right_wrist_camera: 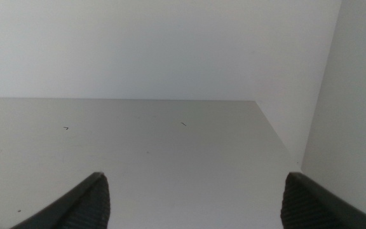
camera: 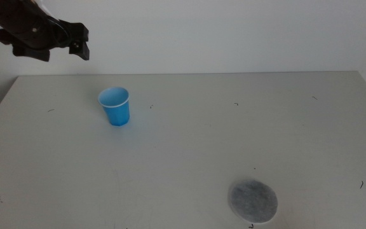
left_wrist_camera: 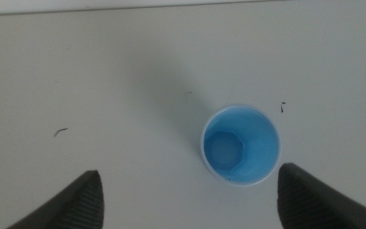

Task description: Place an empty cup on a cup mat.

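Observation:
The blue cup (camera: 115, 105) stands upright and empty on the white table, left of centre. The grey speckled cup mat (camera: 253, 200) lies flat near the front edge, right of centre, far from the cup. My left gripper (camera: 83, 48) hangs high above the table's back left, above and to the left of the cup, touching nothing. In the left wrist view it (left_wrist_camera: 189, 181) is open and looks down into the cup (left_wrist_camera: 240, 145), whose inside is bare. My right gripper (right_wrist_camera: 196, 181) is open and empty, out of the middle view.
The table (camera: 234, 127) carries only small dark specks. Its back edge meets a white wall. The right wrist view shows the table's far corner and a wall beside it (right_wrist_camera: 348, 95).

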You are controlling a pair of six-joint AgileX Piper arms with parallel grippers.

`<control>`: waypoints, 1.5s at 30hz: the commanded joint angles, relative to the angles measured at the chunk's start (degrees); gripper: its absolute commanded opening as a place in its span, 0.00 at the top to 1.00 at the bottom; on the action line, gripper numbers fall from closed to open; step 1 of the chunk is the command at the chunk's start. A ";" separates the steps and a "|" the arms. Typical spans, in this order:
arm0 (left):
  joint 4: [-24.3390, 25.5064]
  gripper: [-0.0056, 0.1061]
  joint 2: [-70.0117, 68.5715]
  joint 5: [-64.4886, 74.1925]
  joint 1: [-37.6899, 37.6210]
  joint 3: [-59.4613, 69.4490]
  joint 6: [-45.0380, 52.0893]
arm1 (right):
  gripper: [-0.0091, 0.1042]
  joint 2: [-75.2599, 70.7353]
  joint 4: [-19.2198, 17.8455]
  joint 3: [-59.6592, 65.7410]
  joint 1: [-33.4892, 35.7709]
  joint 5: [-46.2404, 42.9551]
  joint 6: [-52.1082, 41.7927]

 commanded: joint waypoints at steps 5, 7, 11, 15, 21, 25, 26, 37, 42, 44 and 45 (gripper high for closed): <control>-4.77 0.01 4.06 -4.90 -0.26 -2.04 -0.59 | 0.09 -1.10 -0.52 -0.66 0.11 -4.44 -0.49; -5.35 0.01 5.89 -5.98 -0.26 -2.04 -0.51 | 0.09 -1.10 -0.52 -0.66 0.11 -4.44 -0.49; -5.62 0.01 9.52 -9.22 -0.26 -2.04 -0.37 | 0.09 -1.10 -0.52 -0.66 0.11 -4.44 -0.49; -7.22 0.01 13.15 -12.38 -0.26 -2.04 -0.08 | 0.09 -1.10 -0.52 -0.66 0.11 -4.44 -0.49; -10.58 0.11 17.23 -13.78 -0.26 -2.04 2.63 | 0.09 -1.10 -0.52 -0.66 0.11 -4.44 -0.49; -11.73 0.28 18.53 -14.41 -0.26 -2.04 3.40 | 0.09 -1.10 -0.52 -0.66 0.11 -4.44 -0.49; -12.06 0.37 18.70 -14.45 -0.26 -2.04 3.64 | 0.09 -1.10 -0.52 -0.66 0.11 -4.44 -0.49; -12.84 0.95 15.98 -12.70 -0.45 -2.04 4.63 | 0.09 -1.10 -0.52 -0.66 0.11 -4.44 -0.49; -12.84 0.95 11.29 -8.86 -1.50 -1.12 3.65 | 0.09 -1.10 -0.52 -0.66 0.11 -4.44 -0.49; -12.76 0.95 8.71 -8.38 -2.63 0.30 2.44 | 0.09 -1.10 -0.52 -0.66 0.11 -4.44 -0.49; -12.76 0.95 7.29 -8.53 -3.50 1.41 1.68 | 0.09 -1.10 -0.52 -0.66 0.11 -4.44 -0.49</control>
